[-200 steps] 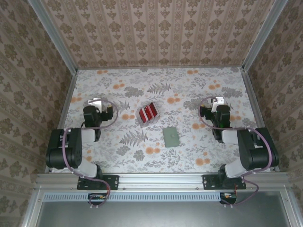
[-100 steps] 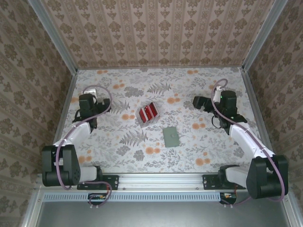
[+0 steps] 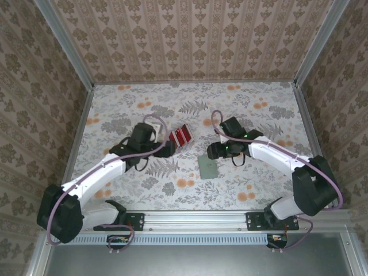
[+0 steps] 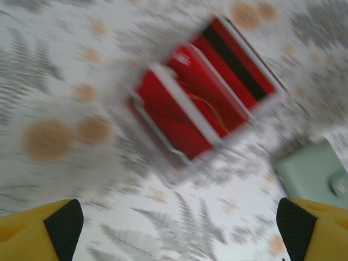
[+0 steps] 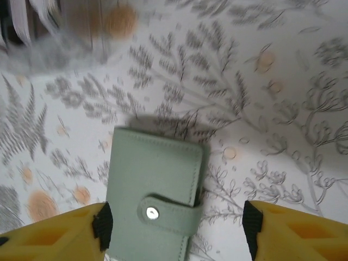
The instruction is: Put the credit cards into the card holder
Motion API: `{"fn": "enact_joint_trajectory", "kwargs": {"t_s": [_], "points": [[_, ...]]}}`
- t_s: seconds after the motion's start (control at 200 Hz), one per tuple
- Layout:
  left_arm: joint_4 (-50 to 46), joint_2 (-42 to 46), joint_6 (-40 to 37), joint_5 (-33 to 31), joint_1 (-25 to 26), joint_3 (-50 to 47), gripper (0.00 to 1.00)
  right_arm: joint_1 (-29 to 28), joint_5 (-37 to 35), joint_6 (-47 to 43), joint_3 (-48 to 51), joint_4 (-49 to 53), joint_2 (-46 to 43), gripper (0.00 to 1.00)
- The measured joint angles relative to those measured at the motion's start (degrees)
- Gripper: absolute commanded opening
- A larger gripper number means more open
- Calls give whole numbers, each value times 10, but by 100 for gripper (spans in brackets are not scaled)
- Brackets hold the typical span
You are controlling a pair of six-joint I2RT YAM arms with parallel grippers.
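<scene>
Left gripper (image 3: 165, 150) and right gripper (image 3: 214, 150): the left spread wide, the right partly open and closing, nothing held. In the last half second both arms have swung from the left and right margins of the overhead view to its centre.

Table (image 3: 259, 190): contents unmoved.

Card holder (image 5: 155, 185): lying flat at lower centre of the right wrist view, framed between that gripper's fingertips, snap tab (image 5: 168, 215) fastened.

Credit cards (image 4: 217, 92): red, packed in the striped block (image 3: 180, 137), upper centre of the left wrist view.

Judgement: approach stage only. No card is loaded, and the holder must be unfastened first.
</scene>
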State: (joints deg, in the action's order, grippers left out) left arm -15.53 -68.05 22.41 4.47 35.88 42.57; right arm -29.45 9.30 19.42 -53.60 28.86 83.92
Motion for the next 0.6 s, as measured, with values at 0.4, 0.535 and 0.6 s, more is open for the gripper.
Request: {"fn": "enact_joint_trajectory", "kwargs": {"t_s": [0.4,0.535,0.6], "points": [[-11,-90,110,12,103,16,95,-101,-58,-14,-36,67,44,45],[5,-90,130,18,107,16,95,-109,-66,-10,-42,62,70,44],[9,-90,137,18,107,16,95,-110,-70,-10,-43,61,82,44]]}}
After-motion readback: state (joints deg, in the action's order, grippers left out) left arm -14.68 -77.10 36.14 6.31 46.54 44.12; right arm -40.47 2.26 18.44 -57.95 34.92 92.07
